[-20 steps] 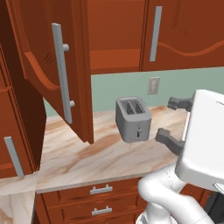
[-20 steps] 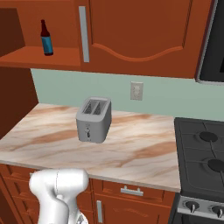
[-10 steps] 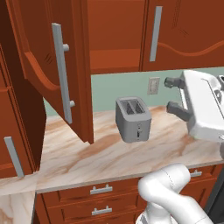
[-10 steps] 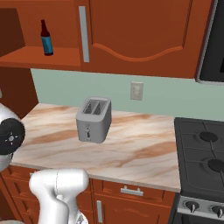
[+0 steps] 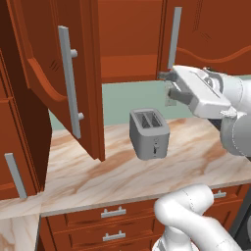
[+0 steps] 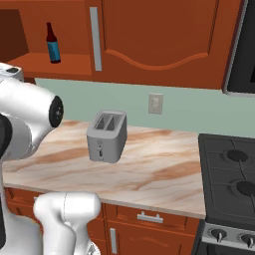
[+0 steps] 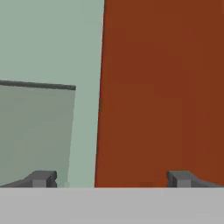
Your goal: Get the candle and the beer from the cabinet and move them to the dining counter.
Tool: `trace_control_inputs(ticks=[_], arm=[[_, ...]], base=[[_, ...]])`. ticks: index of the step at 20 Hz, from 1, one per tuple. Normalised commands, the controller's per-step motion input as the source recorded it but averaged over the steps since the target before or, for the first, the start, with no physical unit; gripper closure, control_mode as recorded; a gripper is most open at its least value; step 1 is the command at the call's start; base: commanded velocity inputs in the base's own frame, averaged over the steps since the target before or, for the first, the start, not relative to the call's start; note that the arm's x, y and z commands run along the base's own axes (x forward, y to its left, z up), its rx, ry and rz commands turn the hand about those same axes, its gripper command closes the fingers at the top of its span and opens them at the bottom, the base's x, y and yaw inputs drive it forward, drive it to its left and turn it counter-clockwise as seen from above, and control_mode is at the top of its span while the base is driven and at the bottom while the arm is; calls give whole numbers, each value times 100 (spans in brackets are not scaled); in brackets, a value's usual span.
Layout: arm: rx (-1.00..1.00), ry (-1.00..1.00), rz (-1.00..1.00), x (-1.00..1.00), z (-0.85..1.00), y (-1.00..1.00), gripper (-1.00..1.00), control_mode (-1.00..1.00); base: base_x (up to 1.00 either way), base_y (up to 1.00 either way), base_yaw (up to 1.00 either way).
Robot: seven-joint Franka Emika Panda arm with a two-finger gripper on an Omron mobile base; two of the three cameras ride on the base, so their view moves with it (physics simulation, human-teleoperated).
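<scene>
the arm is reaching up to get the beer (image 6: 53, 44), which stands on the shelf in the open cabinet (image 6: 60, 65). the claw (image 5: 169, 86) is spread wide and holds nothing. next it should go to the bottle and pinch it.

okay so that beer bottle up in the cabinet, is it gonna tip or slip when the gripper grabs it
The beer stands upright, tall and slim on a narrow base, so a nudge near its neck could probably topple it. Its glassy surface looks smooth, so likely slippery; gripping the wider labelled body seems safer.
</scene>
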Motion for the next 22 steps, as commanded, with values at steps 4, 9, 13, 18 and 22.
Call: trace_control_inputs(ticks=[4,9,13,18,22], arm=[[-7,23,12,55,19,47,-100,-100],[-13,22,5,38,14,66,-100,-100],[-13,12,5,32,7,56,-100,-100],[-14,-8,9,11,0,36,-100,-100],[-16,-26,15,0,0,33,-100,-100]], base=[[0,0,0],[0,0,0],[0,0,0],[0,0,0],[0,0,0]])
